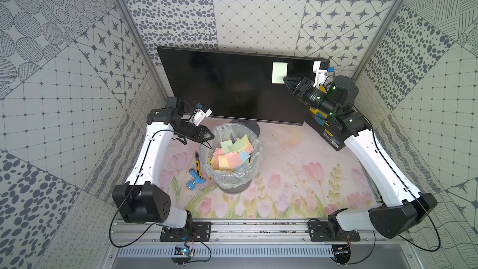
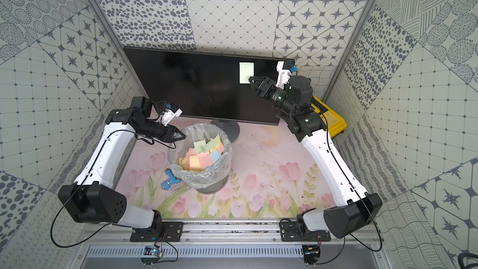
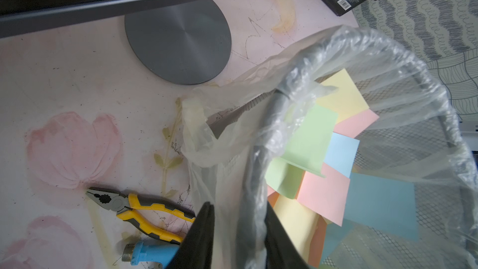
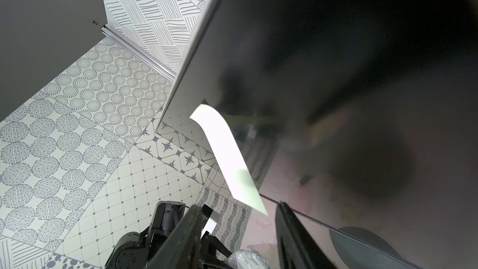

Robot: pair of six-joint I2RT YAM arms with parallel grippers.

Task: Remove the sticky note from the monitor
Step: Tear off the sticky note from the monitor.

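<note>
Currently: 1 monitor [image 1: 227,84], with 1 pale green sticky note [image 1: 279,72] stuck high on its screen, lower part standing off the glass in the right wrist view [image 4: 225,156]. Right fingers [image 4: 289,229] are spread apart, with the note's lower corner just ahead in the gap between them; contact unclear. The monitor's side edge is close behind those fingers, and dark screen runs open from them toward the left arm.

Left fingers [image 3: 201,234] are clenched on the bagged rim of 1 bin [image 3: 292,78], well apart from the sticky note. Past them, inside the bin, is a heap of coloured notes [image 1: 230,153], overlapped, count unclear. Beside them, outside the bin: 1 pliers [image 3: 139,208] and 1 blue fitting [image 3: 152,252]. 1 black-yellow toolbox [image 2: 333,120] sits under the right arm. Below the right fingers, bare tabletop [image 1: 297,156] lies between bin and toolbox.
</note>
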